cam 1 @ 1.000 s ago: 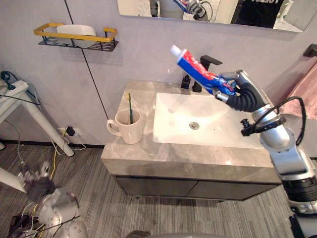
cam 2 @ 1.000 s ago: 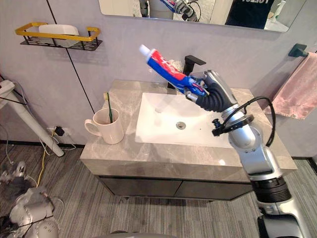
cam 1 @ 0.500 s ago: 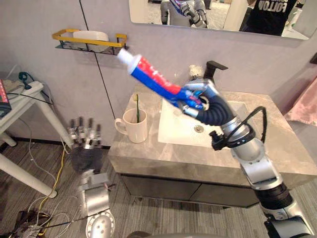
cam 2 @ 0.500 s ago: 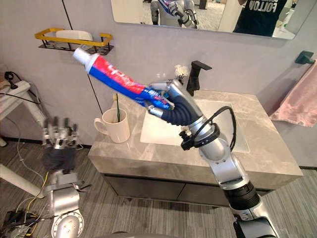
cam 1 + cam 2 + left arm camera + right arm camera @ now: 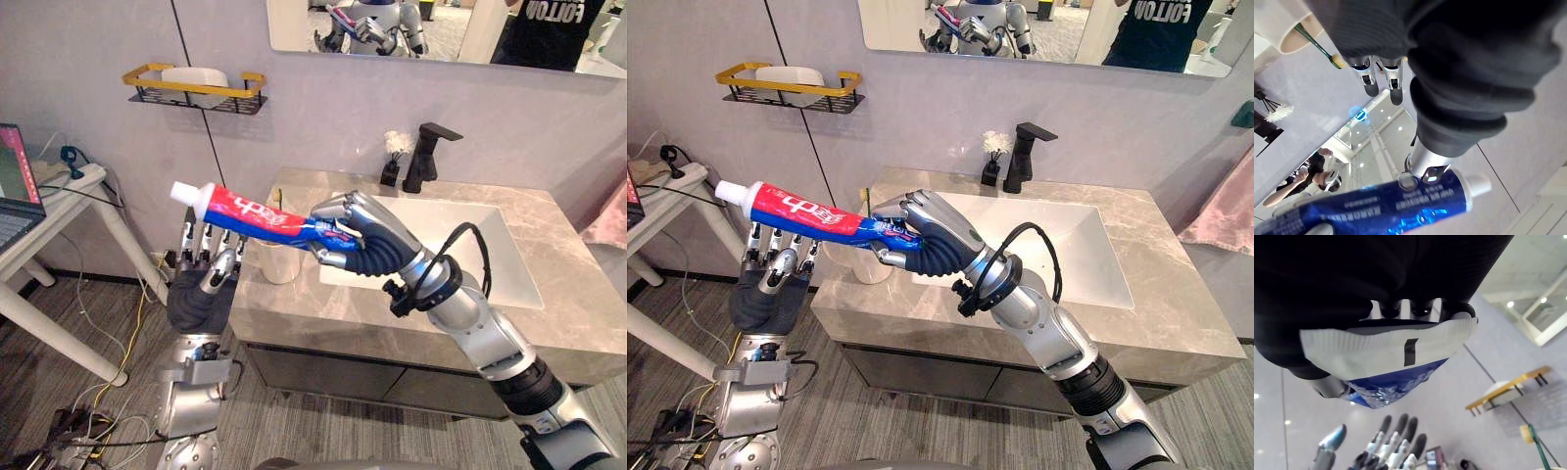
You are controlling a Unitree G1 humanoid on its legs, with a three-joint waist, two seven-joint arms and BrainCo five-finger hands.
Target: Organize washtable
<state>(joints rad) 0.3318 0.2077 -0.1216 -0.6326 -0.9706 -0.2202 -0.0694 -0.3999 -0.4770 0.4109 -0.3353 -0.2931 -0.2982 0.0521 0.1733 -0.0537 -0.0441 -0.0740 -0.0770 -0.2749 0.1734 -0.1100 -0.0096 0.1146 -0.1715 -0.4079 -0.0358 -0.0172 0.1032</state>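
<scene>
My right hand [image 5: 370, 242] is shut on the crimped end of a red, white and blue toothpaste tube [image 5: 250, 211]. It holds the tube level, with the white cap pointing left past the counter's left edge. The left hand [image 5: 201, 297] stands open just under the cap end, fingers straight up; I cannot tell whether it touches the tube [image 5: 1400, 203]. Behind them a white mug [image 5: 872, 266] with a green toothbrush [image 5: 865, 201] stands on the grey marble counter [image 5: 294, 313], partly hidden.
A white sink [image 5: 470, 245] and a black faucet [image 5: 428, 152] lie to the right, with a small flower holder [image 5: 394, 157] beside the faucet. A yellow-railed wall shelf [image 5: 196, 88] holds a soap dish. A white side table [image 5: 59, 196] stands at the left.
The right hand has swung the tube from above the sink leftward and lowered it level. The left hand has risen to meet the cap end. The camera has also shifted.
</scene>
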